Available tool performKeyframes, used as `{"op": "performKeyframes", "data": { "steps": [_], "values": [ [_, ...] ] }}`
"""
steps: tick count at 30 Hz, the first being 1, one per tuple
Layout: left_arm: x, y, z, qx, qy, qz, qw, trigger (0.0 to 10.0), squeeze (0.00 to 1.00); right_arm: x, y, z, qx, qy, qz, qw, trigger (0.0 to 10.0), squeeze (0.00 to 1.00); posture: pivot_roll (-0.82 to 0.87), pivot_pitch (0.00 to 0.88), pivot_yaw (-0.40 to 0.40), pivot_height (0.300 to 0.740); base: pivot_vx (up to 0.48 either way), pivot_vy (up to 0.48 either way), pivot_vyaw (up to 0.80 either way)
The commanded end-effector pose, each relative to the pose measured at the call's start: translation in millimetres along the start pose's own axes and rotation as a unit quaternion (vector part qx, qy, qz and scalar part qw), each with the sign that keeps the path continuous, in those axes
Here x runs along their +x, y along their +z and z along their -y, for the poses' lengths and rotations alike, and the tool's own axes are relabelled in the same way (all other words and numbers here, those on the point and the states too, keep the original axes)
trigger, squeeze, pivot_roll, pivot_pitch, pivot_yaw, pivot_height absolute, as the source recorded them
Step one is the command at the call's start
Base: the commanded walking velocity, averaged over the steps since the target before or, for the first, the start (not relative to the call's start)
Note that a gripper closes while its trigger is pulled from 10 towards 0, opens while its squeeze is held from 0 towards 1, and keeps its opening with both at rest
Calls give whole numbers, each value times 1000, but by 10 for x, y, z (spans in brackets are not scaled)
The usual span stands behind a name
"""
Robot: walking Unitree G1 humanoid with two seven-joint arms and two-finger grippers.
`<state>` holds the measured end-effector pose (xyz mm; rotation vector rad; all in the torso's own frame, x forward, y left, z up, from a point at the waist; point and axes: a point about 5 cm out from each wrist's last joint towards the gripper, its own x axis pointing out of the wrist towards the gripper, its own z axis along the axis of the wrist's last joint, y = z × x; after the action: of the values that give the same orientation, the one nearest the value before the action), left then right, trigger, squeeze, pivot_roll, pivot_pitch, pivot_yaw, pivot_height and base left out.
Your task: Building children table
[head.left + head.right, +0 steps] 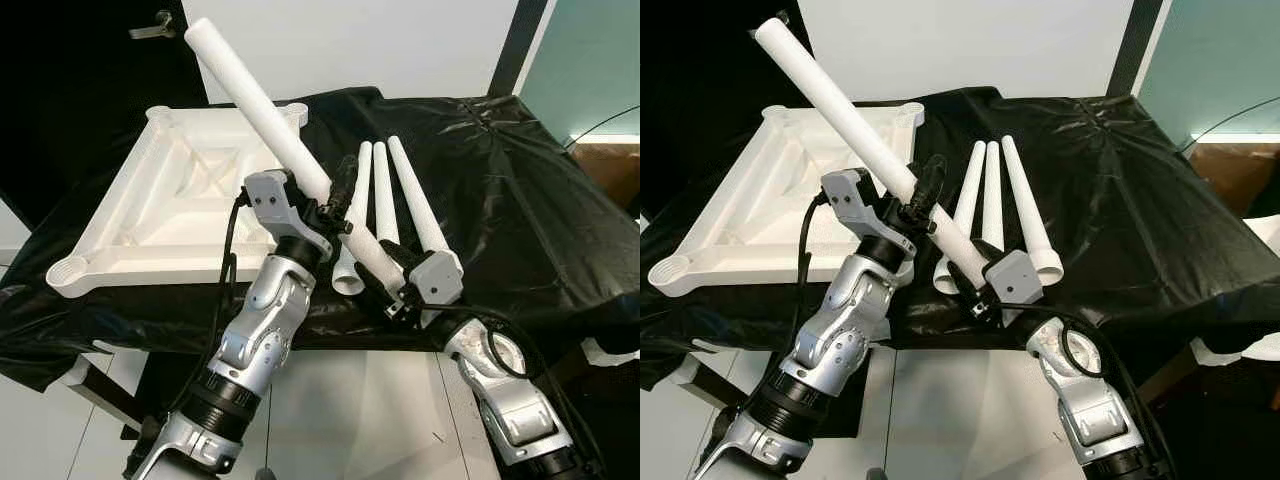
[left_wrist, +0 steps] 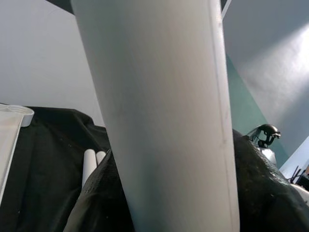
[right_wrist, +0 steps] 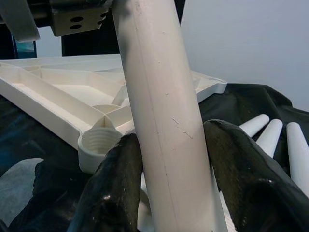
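A white table leg (image 1: pixel 260 95) hangs tilted over the table, its thin end high at the far left and its thick end low near me. My left gripper (image 1: pixel 335 205) is shut on its middle. My right gripper (image 1: pixel 385 272) is shut on its lower part, and the black fingers (image 3: pixel 111 188) press both sides of the leg (image 3: pixel 161 106). The white table top (image 1: pixel 150 200) lies upside down at the left, with a threaded corner socket (image 3: pixel 99 140) close to the held leg. Three more white legs (image 1: pixel 415 205) lie side by side on the cloth.
A black cloth (image 1: pixel 520 200) covers the work table, whose front edge runs just ahead of my arms. A dark door with a handle (image 1: pixel 155 25) stands at the back left, and a brown box (image 1: pixel 610 165) at the right. White floor lies below.
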<state>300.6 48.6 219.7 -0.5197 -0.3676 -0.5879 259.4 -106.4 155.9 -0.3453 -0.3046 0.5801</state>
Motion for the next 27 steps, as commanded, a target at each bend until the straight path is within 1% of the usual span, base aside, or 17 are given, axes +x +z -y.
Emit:
{"op": "performKeyframes", "data": {
  "steps": [1,4,5,6,8,11,14,16,17,18,19,20,21,22,24,25,27],
  "values": [
    [-39,-16,142,18,-192,-7,981,0,0,10,25,57,-4,-17,7,1000,10000,1000,-56,0,13,740,0,0,0],
    [-43,-21,141,18,-190,-6,982,0,0,6,27,83,-11,-29,6,999,10000,1000,-57,0,12,740,0,0,0],
    [-43,-21,137,20,-186,-4,982,0,0,5,31,95,-15,-34,7,999,10000,729,-59,0,10,740,0,0,0],
    [-43,-21,137,20,-186,-4,982,0,0,5,31,95,-15,-34,7,999,10000,729,-59,0,10,740,0,0,0],
    [-26,-15,105,30,-169,1,985,0,0,-2,49,109,-16,-41,9,999,10000,0,-62,0,9,740,0,0,0],
    [3,-10,52,50,-145,5,988,0,0,-11,70,108,-12,-46,12,999,10000,0,-62,0,9,740,0,0,0],
    [51,24,-85,88,-86,12,992,0,0,-40,112,86,4,-56,17,998,10000,0,-71,0,12,740,0,0,0],
    [86,191,-281,102,-7,30,994,0,0,-99,159,8,27,-61,19,998,10000,0,-82,0,14,740,0,0,0],
    [99,341,-311,86,11,52,995,0,0,-129,169,-22,35,-64,17,997,10000,0,-92,0,18,740,0,0,0],
    [99,341,-311,86,11,52,995,0,0,-129,169,-22,35,-64,17,997,10000,0,-92,0,18,740,0,0,0],
    [112,552,-298,55,9,79,995,0,0,-161,162,-29,44,-72,12,996,10000,0,-92,0,20,740,0,0,0],
    [112,552,-298,55,9,79,995,0,0,-161,162,-29,44,-72,12,996,10000,0,-92,0,20,740,0,0,0],
    [101,868,-216,8,-34,116,993,0,0,-206,126,-16,53,-85,2,995,10000,0,-89,1,23,740,0,0,0],
    [77,989,-162,-8,-70,127,989,0,0,-220,99,-3,54,-88,-3,995,10000,0,-86,1,23,740,0,0,0],
    [59,1053,-126,-16,-94,133,987,0,0,-227,83,5,54,-90,-6,994,10000,0,-84,1,23,740,0,0,0],
    [3,1080,-57,-30,-147,128,980,0,0,-219,58,16,56,-90,-9,994,10000,0,-76,0,21,740,0,0,0],
    [-13,1073,-43,-33,-159,125,979,0,0,-214,53,19,57,-91,-10,994,10000,0,-76,0,21,740,0,0,0]
  ]
}}
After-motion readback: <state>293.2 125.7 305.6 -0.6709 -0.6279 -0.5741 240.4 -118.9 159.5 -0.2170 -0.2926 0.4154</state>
